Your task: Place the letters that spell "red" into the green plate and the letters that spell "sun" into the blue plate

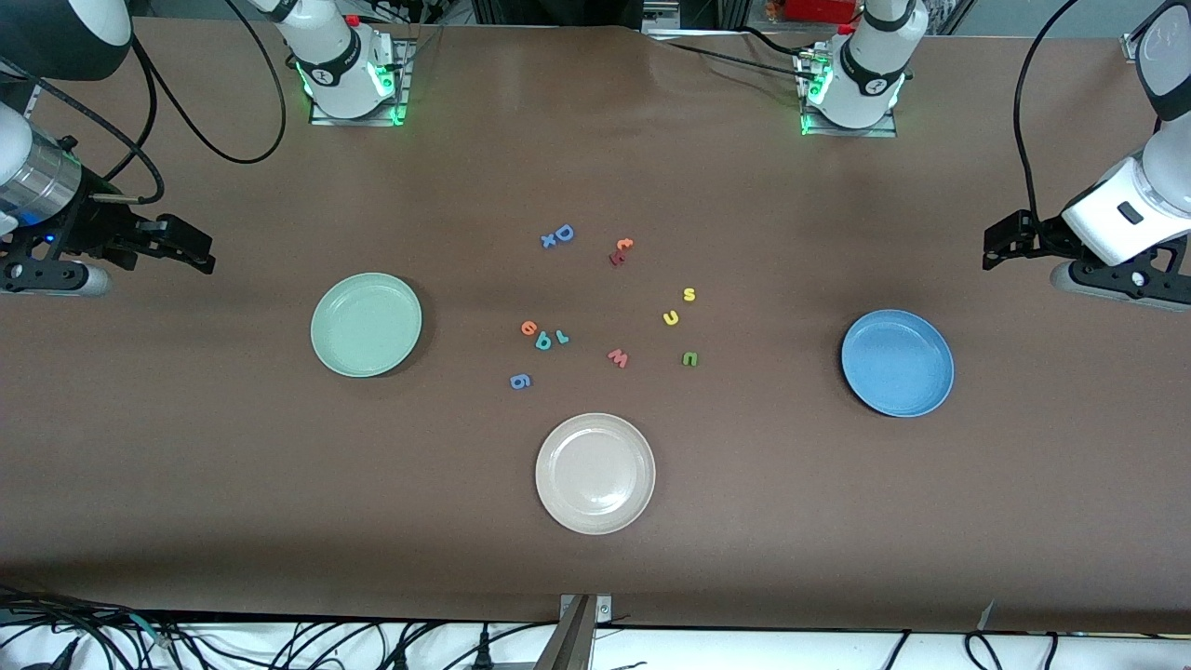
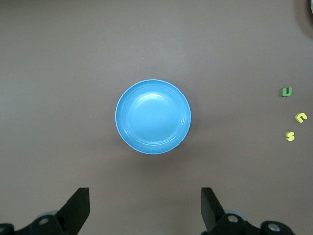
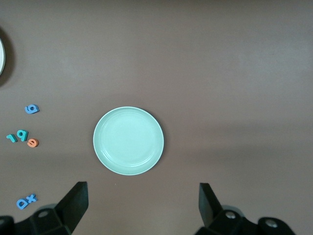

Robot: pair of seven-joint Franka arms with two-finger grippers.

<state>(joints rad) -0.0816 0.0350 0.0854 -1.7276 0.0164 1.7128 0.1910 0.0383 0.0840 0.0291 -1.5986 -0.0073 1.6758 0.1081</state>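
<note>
The green plate (image 1: 366, 324) (image 3: 128, 140) lies bare toward the right arm's end, the blue plate (image 1: 897, 363) (image 2: 153, 116) bare toward the left arm's end. Between them on the table lie the orange e (image 1: 528, 328) (image 3: 33, 143), teal d (image 1: 543, 341) and teal r (image 1: 561, 336), close together. The yellow s (image 1: 689, 294) (image 2: 290, 136), yellow u (image 1: 670, 317) (image 2: 301, 117) and green n (image 1: 689, 358) (image 2: 287, 91) lie closer to the blue plate. My right gripper (image 1: 200, 253) (image 3: 143, 203) hangs open over bare table at its end. My left gripper (image 1: 994, 247) (image 2: 145, 205) hangs open likewise, holding nothing.
A beige-white plate (image 1: 595, 473) lies nearest the front camera, mid-table. Other letters lie among the task's own: a pink w (image 1: 618, 357), a blue g (image 1: 521, 381), a blue D (image 1: 564, 233) with a blue x (image 1: 548, 241), and an orange t (image 1: 624, 245).
</note>
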